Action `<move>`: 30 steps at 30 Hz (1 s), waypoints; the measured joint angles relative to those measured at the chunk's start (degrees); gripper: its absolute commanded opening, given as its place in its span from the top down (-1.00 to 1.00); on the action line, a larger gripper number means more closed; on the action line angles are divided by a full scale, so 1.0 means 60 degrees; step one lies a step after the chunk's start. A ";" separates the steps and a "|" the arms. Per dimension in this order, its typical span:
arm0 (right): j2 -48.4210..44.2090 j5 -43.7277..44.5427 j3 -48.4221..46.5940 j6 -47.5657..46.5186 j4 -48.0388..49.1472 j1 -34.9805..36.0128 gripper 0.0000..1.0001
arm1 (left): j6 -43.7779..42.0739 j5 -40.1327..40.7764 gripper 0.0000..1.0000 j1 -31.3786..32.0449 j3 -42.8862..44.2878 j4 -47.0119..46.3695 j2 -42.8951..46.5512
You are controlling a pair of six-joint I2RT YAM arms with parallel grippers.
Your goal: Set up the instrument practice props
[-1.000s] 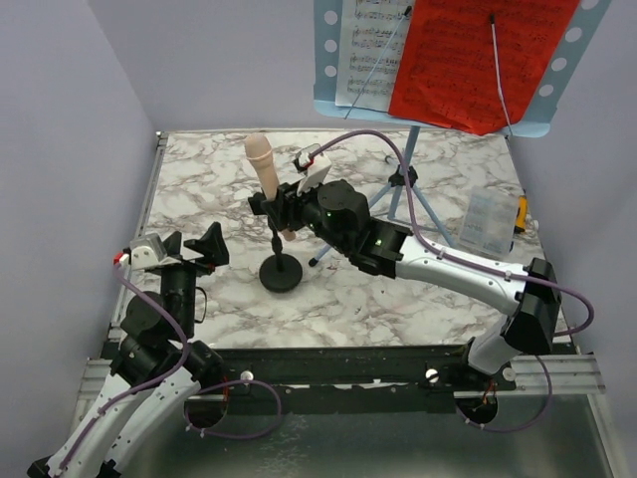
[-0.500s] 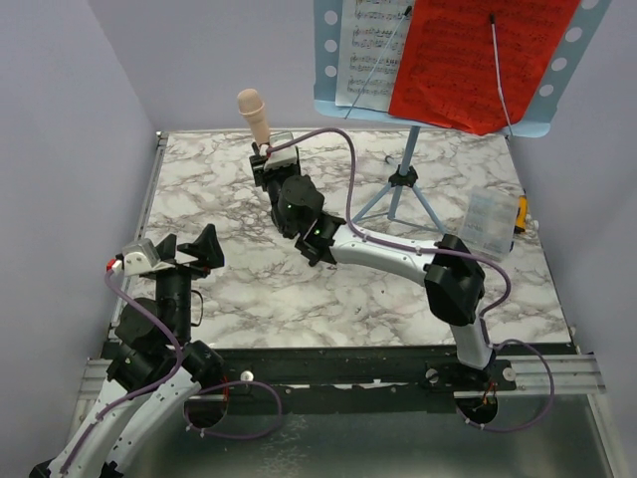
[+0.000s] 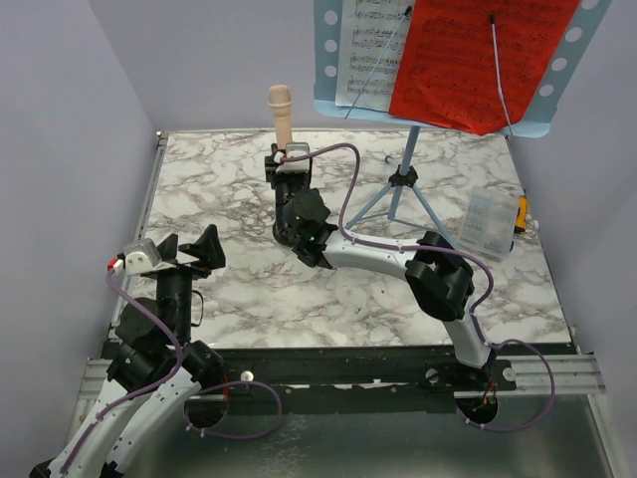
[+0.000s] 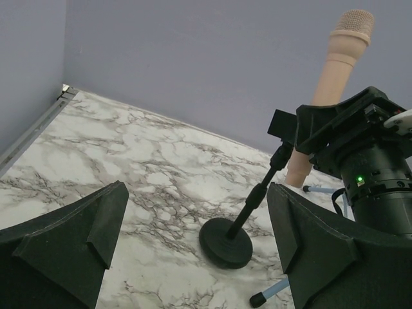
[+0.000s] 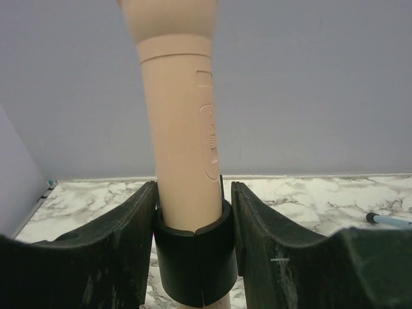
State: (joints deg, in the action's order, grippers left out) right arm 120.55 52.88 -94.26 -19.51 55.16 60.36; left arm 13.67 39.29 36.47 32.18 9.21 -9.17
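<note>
Steadiness matters: right pincer [image 5: 193, 196], clamped on the microphone [image 3: 281, 112] collar, should keep it upright and seat its base flat on the tabletop [image 3: 214, 184] at nine o'clock of the music stand [image 3: 402, 177]; left pincer [image 4: 196, 193] gapes wide, idle.

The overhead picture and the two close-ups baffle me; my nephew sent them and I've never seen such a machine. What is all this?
Two robot arms are bolted at the near edge of a marble-patterned table. The overhead picture looks down from behind them; each close-up comes from a wrist camera, its own black fingers in view. On the table stand a blue music stand carrying white sheet music and a red sheet, and a small clear box. The right gripper clamps the black holder of a beige microphone on its round-based stand. The left gripper is open and empty.
</note>
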 measured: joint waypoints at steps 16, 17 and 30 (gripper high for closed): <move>-0.1410 -0.0583 0.1151 0.1745 -0.2022 0.0004 -0.99 | 0.0036 -0.0076 -0.95 0.0000 0.0000 0.0047 -0.0055; -0.1672 -0.0747 0.1151 0.2065 -0.2554 0.0004 -0.99 | 0.0036 -0.0076 -0.95 0.0000 0.0000 0.0051 -0.0084; -0.5716 -0.5304 0.3242 0.5253 -0.9278 0.0036 -0.99 | 0.0033 0.0073 -0.96 0.0000 0.0000 0.0062 -0.0248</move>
State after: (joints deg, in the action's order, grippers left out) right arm 86.26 21.06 -74.81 12.01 -0.51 60.58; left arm 13.87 39.72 36.47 32.18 9.58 -10.66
